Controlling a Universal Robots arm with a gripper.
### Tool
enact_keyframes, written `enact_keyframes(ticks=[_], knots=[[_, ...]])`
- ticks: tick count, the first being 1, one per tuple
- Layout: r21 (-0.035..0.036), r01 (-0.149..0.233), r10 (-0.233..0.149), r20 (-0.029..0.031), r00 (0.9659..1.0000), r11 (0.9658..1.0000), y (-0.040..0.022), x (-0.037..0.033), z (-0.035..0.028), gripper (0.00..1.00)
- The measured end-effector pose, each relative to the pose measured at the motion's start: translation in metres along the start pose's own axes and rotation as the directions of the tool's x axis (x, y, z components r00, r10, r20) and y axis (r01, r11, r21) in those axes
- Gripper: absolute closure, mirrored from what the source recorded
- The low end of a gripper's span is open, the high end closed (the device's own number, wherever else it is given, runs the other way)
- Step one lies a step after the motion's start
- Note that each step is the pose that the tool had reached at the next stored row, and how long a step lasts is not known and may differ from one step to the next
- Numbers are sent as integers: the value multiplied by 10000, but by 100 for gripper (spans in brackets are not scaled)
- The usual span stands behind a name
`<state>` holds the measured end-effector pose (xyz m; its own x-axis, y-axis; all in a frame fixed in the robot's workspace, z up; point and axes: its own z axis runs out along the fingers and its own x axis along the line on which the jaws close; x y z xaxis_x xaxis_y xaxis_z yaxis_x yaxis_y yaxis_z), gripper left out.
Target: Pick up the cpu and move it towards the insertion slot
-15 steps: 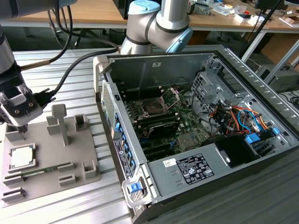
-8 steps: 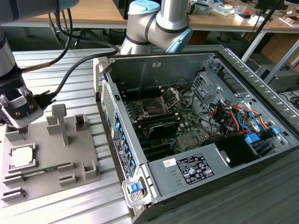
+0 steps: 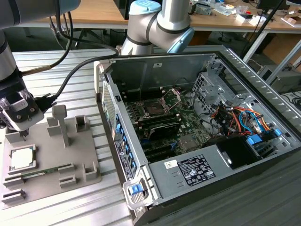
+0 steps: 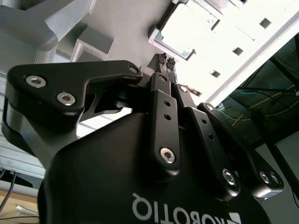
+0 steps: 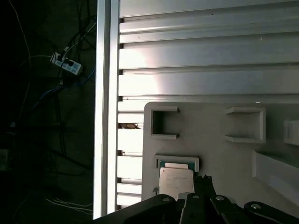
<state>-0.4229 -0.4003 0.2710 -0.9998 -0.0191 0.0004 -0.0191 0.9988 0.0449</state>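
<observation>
Taking up the exterior view from centre out to 3 o'clock, the open computer case (image 3: 244, 89) lies on its side with the green board exposed. It rests on the slatted aluminium table (image 3: 70, 80), which runs off toward 9 o'clock.

Arm (image 3: 160, 23): a grey and blue joint at 12 o'clock behind the case, and a second stretch coming down the 9 o'clock edge.

Grey fixture plate (image 3: 87, 146): at 8 o'clock on the table, well apart from the board, with upright posts and shallow pockets.

Gripper (image 4: 166, 59): black, pointing down over the 9 o'clock end of the plate. In both wrist views the two fingers meet at the tips, pressed together, with nothing between them.

Insertion slot (image 3: 154, 107): dark square socket inside the case, just to the 11 o'clock side of the exterior view's centre. Its silver retention bracket (image 3: 171, 96) stands swung up at the slot's 2 o'clock side.

Cpu (image 3: 22, 159): flat in its pocket on the plate, pale top up, just off the fingertips at their 6 o'clock in the exterior view. The tips do not touch it. Not lifted.

Green memory stick (image 3: 42, 172): lies in a groove on the plate at 4 o'clock from the cpu.
</observation>
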Motion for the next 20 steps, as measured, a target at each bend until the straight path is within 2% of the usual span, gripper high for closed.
enact_keyframes(ticks=[20], knots=[[0,0,0,0,10000,10000,-10,4,139,89]])
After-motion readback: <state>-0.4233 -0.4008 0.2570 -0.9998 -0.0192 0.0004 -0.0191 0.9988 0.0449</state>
